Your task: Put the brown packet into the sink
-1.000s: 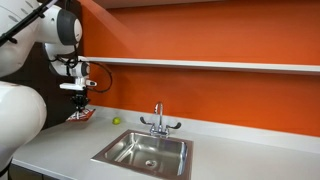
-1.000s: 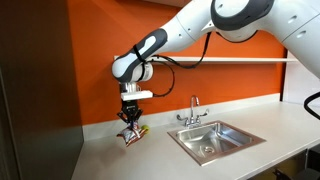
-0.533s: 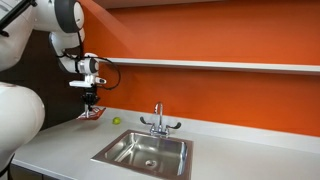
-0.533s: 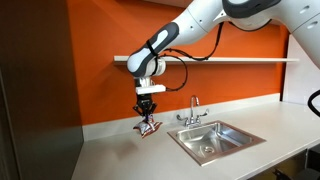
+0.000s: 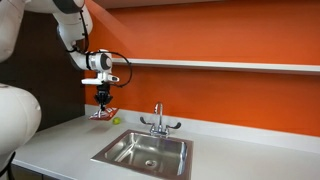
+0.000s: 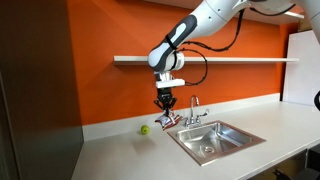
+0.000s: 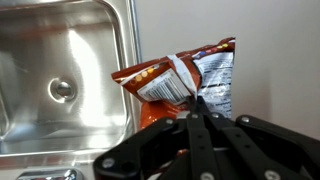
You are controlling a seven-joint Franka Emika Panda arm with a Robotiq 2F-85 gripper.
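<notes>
currently gripper (image 6: 166,104) clamped on packet (image 6: 168,119), held aloft. over the last second i carried it off the counter (image 6: 110,152) toward the sink (image 6: 225,134), now at its 10 o'clock; not yet above it.

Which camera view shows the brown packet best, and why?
The wrist view: the brown packet fills much of the frame, white markings clear. In both exterior views it is only a small reddish scrap below the pincer.

We get even, bright indoor light; the sink (image 7: 80,50) throws soft glare in the wrist view, the gripper (image 7: 193,108) up close looks blurry, packet (image 7: 170,80) sharp.
</notes>
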